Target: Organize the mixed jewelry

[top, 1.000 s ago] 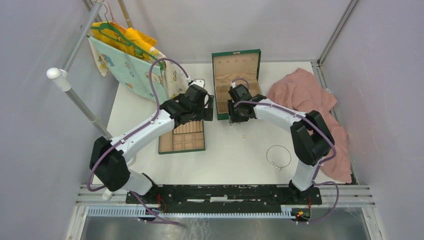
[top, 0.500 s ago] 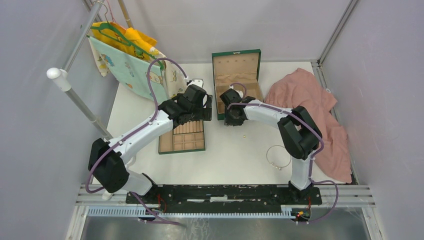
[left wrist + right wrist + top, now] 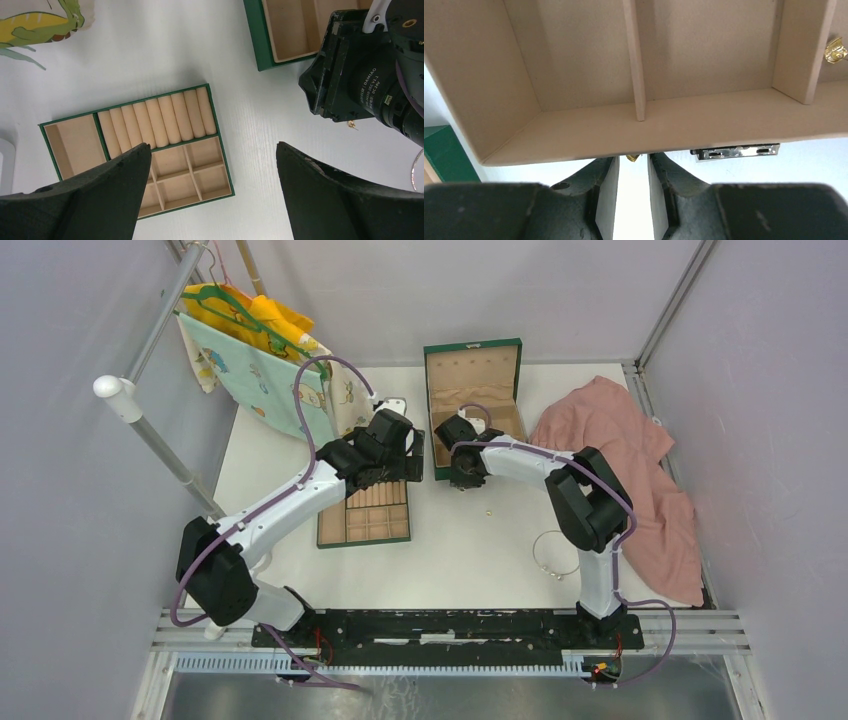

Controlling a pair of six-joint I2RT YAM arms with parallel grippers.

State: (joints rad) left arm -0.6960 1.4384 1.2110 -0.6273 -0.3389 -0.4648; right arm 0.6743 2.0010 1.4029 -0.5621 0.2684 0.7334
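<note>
My right gripper (image 3: 462,478) is at the front edge of the open green box (image 3: 436,410). In the right wrist view its narrow-set fingers (image 3: 606,190) are closing around a tiny gold piece (image 3: 632,158) at the tips, just below the box's tan front wall (image 3: 624,135). The loose piece on the table shows under that gripper in the left wrist view (image 3: 353,125). Another gold piece (image 3: 835,50) lies in a box compartment. A loose gold piece (image 3: 487,512) lies on the table. The silver wire hoop (image 3: 557,552) lies at the right front. My left gripper (image 3: 212,195) is open and empty above the tan-lined divider tray (image 3: 145,145).
A pink cloth (image 3: 620,440) is heaped at the right. Printed fabric on a hanger (image 3: 255,350) and a white pole (image 3: 150,430) stand at the left back. The box's metal latch (image 3: 736,151) sits just right of my right fingers.
My right gripper has lowered at the front of the green box, with the elbow folding in. The left arm has barely moved.
</note>
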